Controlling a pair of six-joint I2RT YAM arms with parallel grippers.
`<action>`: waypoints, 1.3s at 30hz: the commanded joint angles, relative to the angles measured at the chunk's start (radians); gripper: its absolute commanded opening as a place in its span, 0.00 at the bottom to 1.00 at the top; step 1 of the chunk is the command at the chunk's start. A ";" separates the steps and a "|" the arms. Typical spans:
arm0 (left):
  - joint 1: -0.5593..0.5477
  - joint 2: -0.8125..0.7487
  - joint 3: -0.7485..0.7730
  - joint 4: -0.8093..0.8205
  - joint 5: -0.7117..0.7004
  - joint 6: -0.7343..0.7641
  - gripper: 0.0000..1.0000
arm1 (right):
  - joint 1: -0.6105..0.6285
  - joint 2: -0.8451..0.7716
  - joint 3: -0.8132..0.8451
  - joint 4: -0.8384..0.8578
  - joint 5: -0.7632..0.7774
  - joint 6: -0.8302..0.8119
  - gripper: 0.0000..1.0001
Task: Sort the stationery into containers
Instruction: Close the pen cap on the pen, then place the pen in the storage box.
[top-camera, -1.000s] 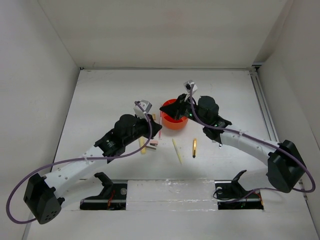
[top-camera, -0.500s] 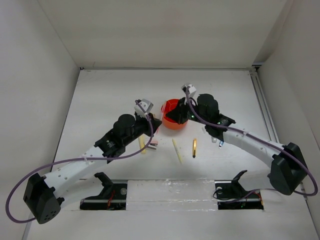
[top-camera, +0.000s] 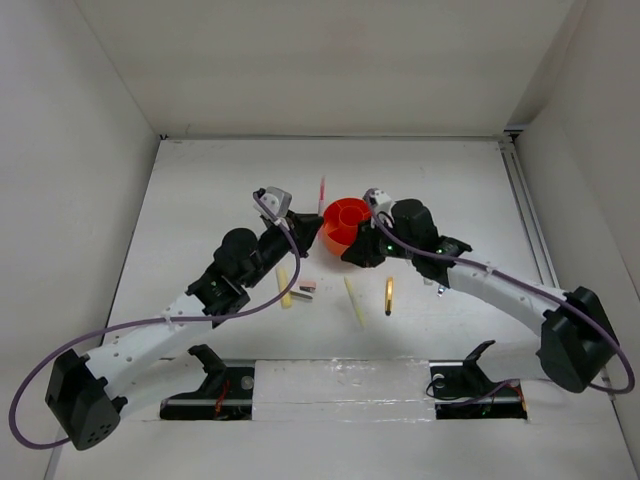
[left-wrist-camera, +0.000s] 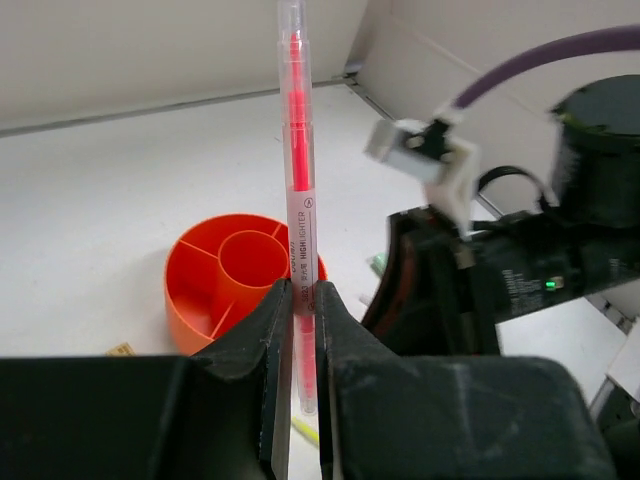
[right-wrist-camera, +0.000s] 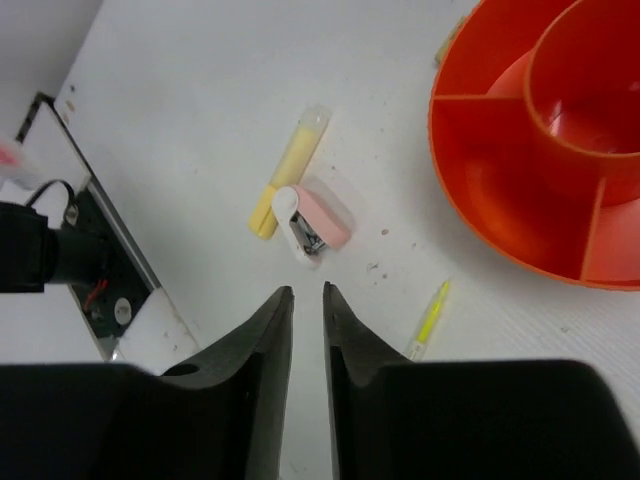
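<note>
My left gripper (top-camera: 308, 230) (left-wrist-camera: 302, 292) is shut on a pink pen (left-wrist-camera: 298, 180), which it holds upright, its top showing beside the orange organiser (top-camera: 345, 220) in the top view (top-camera: 321, 190). The organiser (left-wrist-camera: 200, 290) stands just beyond the fingers and looks empty. My right gripper (top-camera: 353, 256) (right-wrist-camera: 307, 292) hovers at the organiser's near side (right-wrist-camera: 500, 200), jaws almost together with nothing between them. Ahead of it lie the pink-white stapler (right-wrist-camera: 318, 220) and the pale yellow marker (right-wrist-camera: 290, 165). A thin yellow pencil (right-wrist-camera: 428, 322) lies to its right.
On the table in front of the organiser lie the pale yellow marker (top-camera: 284, 288), the stapler (top-camera: 306, 288), the yellow pencil (top-camera: 353, 300) and a gold pen (top-camera: 388, 295). A tan block (left-wrist-camera: 120, 349) lies left of the organiser. The right arm (left-wrist-camera: 500, 280) is close to my left gripper.
My left gripper has risen and moved towards the organiser with the pink pen upright. My right gripper has left the organiser's rim and drawn back to its near side. The organiser stayed about where it was.
</note>
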 joint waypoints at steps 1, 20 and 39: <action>0.000 0.012 0.005 0.101 -0.095 -0.012 0.00 | -0.035 -0.104 -0.003 0.040 0.034 0.002 0.26; 0.000 0.446 -0.111 0.797 -0.208 -0.047 0.00 | -0.183 -0.409 -0.060 -0.107 0.184 -0.045 0.56; 0.087 0.699 0.033 0.837 -0.106 0.145 0.00 | -0.192 -0.400 -0.079 -0.098 0.135 -0.045 0.56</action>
